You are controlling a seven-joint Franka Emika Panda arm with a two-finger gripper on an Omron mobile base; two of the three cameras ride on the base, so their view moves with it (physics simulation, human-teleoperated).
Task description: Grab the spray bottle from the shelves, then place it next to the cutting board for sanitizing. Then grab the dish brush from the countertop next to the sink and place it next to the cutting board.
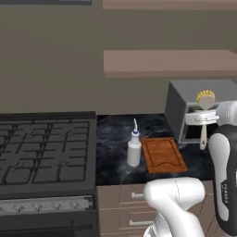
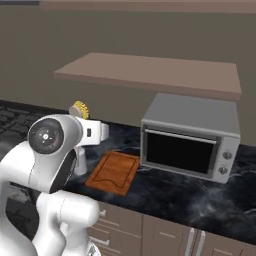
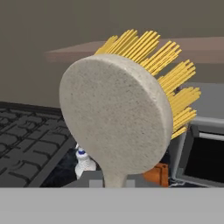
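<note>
Gripper: closed on the brush, raised above the countertop in front of the microwave; the fingers themselves are hard to make out, probably clamped on the handle.
Brush: held upright, yellow bristle head on top, handle hanging down below the hand; in the hand view its round back is close to the camera, bristles fanning behind.
Bottle: upright on the countertop, just left of the board, close to touching it.
Board: flat, between bottle and microwave.
Shelves: on the wall above the microwave.
Stove: left of the bottle.
</note>
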